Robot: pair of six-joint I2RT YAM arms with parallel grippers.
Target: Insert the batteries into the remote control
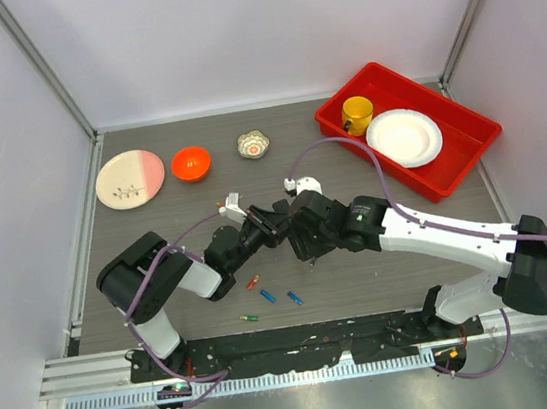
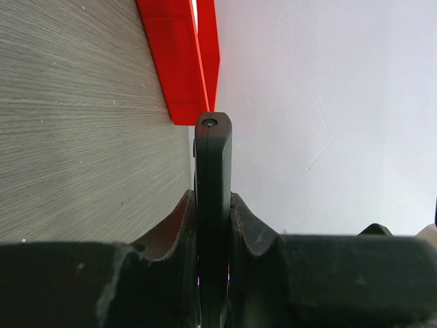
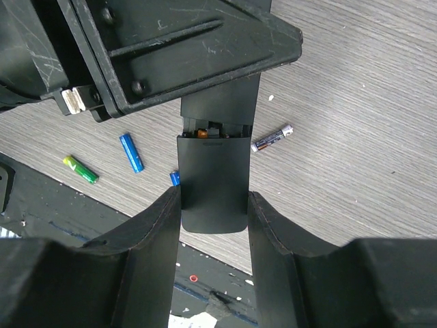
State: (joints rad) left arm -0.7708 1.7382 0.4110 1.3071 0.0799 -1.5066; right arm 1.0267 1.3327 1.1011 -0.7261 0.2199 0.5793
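Black jaws of the right gripper (image 3: 213, 198) fill the right wrist view, closed against both long edges of a slim black rectangular plastic remote control (image 3: 213, 178). It is held in the air above the grey wood-grain desk (image 1: 135, 228), mid-desk between the two arms. The left gripper (image 2: 213, 205) has its jaws clamped shut on the other end of the remote, seen edge-on in the left wrist view.

A gap shows at the battery recess (image 3: 213, 128), with an orange speck inside; that is probably a cell already seated, though too little shows to be sure.

At least five tiny cylindrical batteries lie loose on the desk just in front of the arms. They include one orange battery (image 1: 252, 282), two blue batteries (image 1: 267, 296), one green battery (image 1: 249, 318) and one dark battery with a silvery end.

There is one remote. It looks light and rigid, with smooth plastic that could slip, so the narrow long edges clear of the recess seem the best hold. The cells look hard, light and apt to roll, and a pinch across the middle of the barrel seems safest.
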